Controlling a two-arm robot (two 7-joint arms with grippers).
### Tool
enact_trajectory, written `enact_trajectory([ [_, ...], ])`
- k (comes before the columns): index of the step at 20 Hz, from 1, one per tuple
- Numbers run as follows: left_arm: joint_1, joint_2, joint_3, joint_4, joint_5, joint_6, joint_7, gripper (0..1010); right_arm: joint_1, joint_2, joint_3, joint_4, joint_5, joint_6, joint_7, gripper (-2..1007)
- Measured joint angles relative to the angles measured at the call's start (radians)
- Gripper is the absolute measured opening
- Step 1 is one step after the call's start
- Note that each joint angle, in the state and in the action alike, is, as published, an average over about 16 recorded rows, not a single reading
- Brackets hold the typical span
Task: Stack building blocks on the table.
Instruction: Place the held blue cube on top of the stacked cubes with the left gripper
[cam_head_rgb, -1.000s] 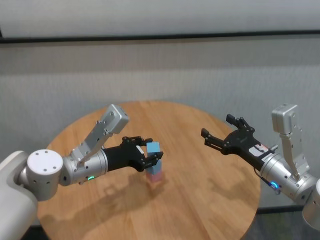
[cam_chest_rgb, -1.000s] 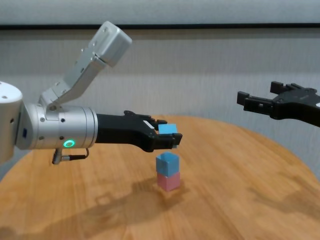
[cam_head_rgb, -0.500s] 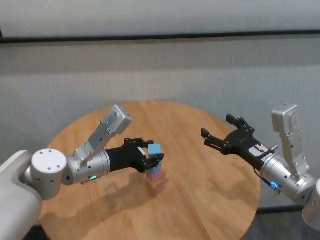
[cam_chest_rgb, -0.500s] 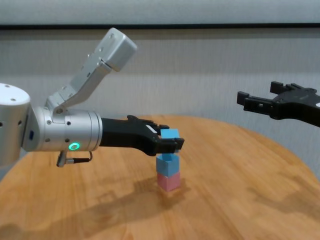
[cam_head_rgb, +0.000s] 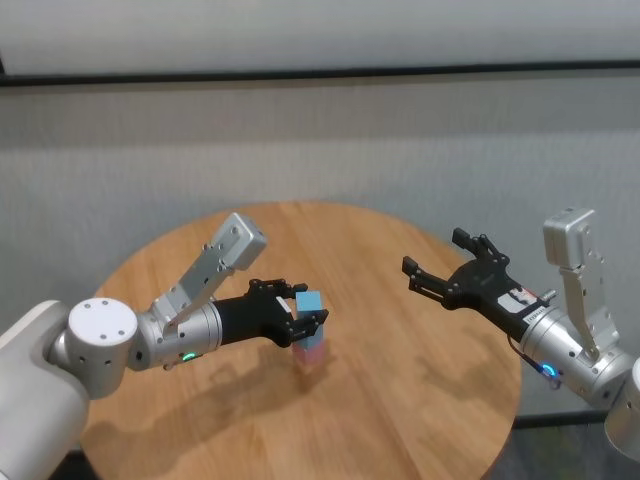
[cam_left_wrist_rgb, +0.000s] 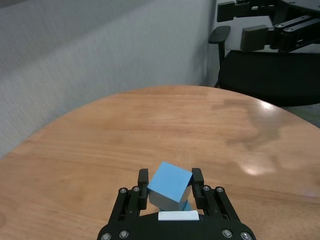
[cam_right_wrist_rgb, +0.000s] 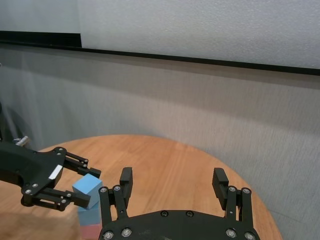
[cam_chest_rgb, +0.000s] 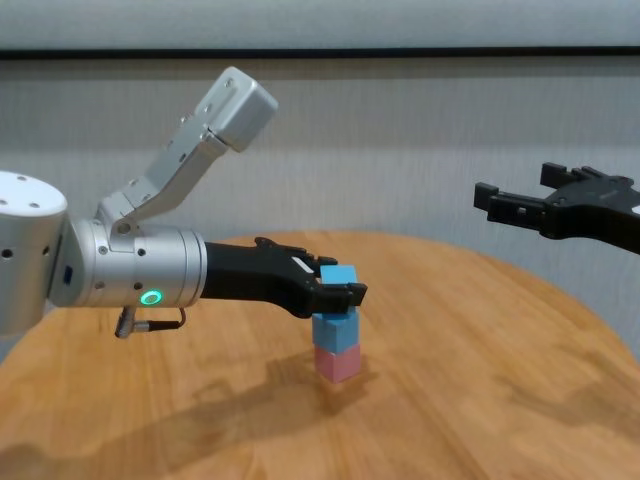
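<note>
Blue block in left hand.

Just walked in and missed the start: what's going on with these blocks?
The robot is stacking blocks on the round table. Its left hand is shut on a light blue block and holds it right over a small stack, a second light blue block sitting on a pink block. The held block looks at or just above the stack's top; contact is hard to tell. The right hand hangs open above the table's right side, holding nothing.
</note>
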Motion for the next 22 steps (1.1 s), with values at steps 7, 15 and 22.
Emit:
enact_trajectory([
  [7,-0.009,-0.007,-0.002,0.021,0.008,-0.006,-0.001,541,0.0,0.0,0.0,0.0,0.0,0.0,0.0,1005],
  [15,-0.012,-0.01,-0.004,0.027,0.014,-0.006,-0.002,542,0.0,0.0,0.0,0.0,0.0,0.0,0.0,1005],
  [22,-0.012,-0.01,-0.006,0.025,0.017,-0.001,-0.001,615,0.0,0.0,0.0,0.0,0.0,0.0,0.0,1005],
])
